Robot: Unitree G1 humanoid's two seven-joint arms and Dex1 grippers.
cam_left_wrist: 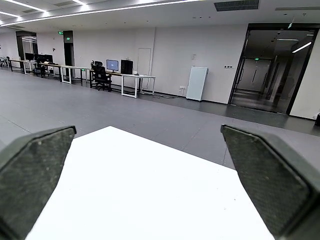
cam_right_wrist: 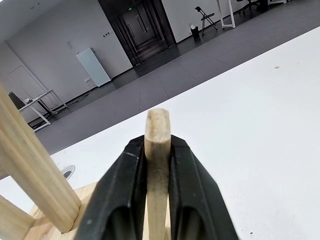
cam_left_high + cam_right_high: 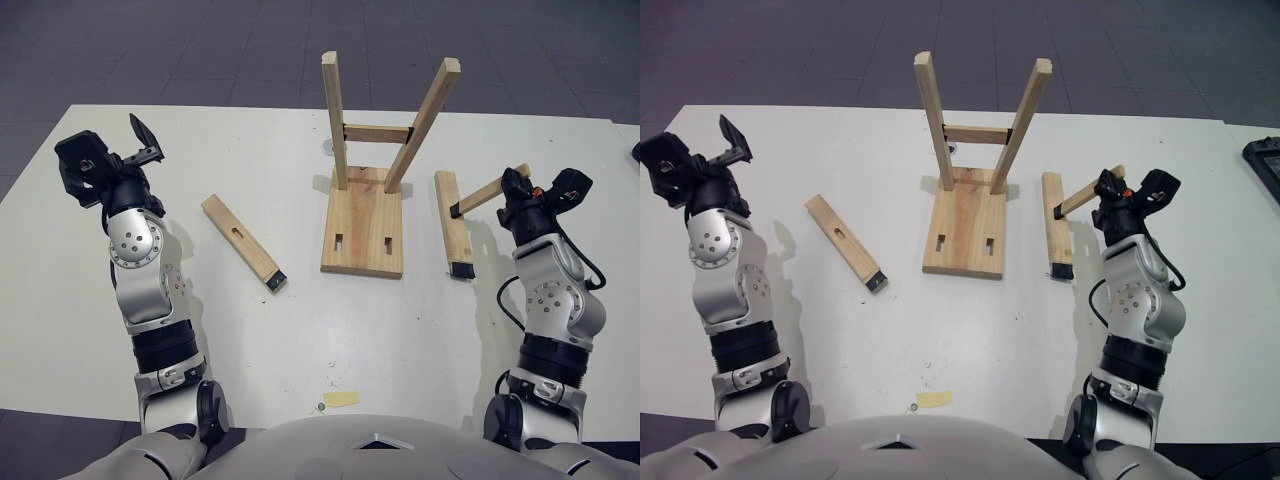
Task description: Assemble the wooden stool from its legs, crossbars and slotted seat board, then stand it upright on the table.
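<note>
Right gripper (image 3: 515, 186) first: clamped shut on the far tip of a crossbar (image 3: 487, 192), pinching the wood from both sides with its fingers (image 2: 122, 185). Over to the left gripper (image 3: 145, 143): spread wide, holding nothing, raised over the far left corner of the table (image 3: 300, 340).

Now down the sizes. Lying flat mid-table, the slotted seat board (image 3: 362, 225), underside up, with two bare slots toward its near end. Standing at its far end, two upright legs (image 3: 335, 120), tied together by a fitted crossbar (image 3: 377, 133). Half built, by the look of it. Just right of the board, a third leg (image 3: 453, 235) flat on the table, with that same crossbar slanting up from its far part. Seemingly plugged in, though hard to say how firmly from here. Well off to the left of the board, a fourth leg (image 3: 243, 243), flat, untouched, slot side up.

Step in hand, as judged: making up the second leg pair. Next move calls for fetching the fourth leg with the open left gripper, regripping lower on the crossbar to free its tip, then lining up slot and tip and pressing home. After that, seating the pair in the bare slots. Needs square alignment, no twisting.
</note>
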